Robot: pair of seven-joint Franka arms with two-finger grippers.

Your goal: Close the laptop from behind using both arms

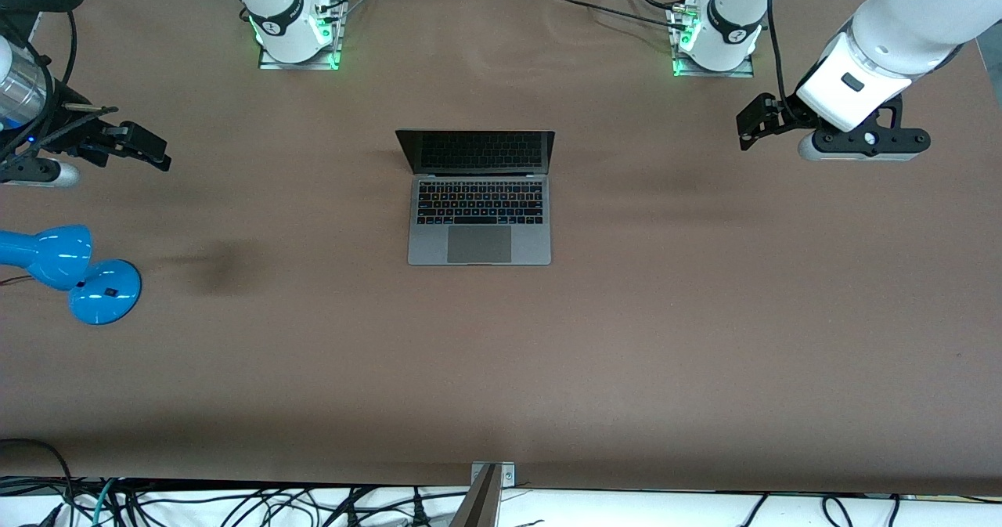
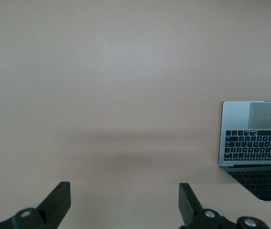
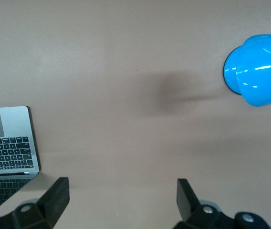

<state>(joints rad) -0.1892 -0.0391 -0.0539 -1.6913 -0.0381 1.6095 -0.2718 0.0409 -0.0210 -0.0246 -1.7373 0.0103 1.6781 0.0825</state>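
The left arm [image 1: 900, 34] came in from its base at its own end of the table, bent down, and its wrist hung over bare tabletop. The left gripper [image 1: 750, 125] was up in the air, fingers [image 2: 59, 200] spread wide and holding nothing. The right arm [image 1: 23, 57] mirrored it at the other end, with the right gripper [image 1: 145, 147] raised, fingers [image 3: 57, 198] wide apart and empty.

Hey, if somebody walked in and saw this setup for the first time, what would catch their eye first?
Probably the open laptop in the middle of the brown table, screen up and dark. Next, the bright blue desk lamp at the right arm's end, nearer the front camera. The left gripper and right gripper hang open over bare table at either end, away from the laptop.
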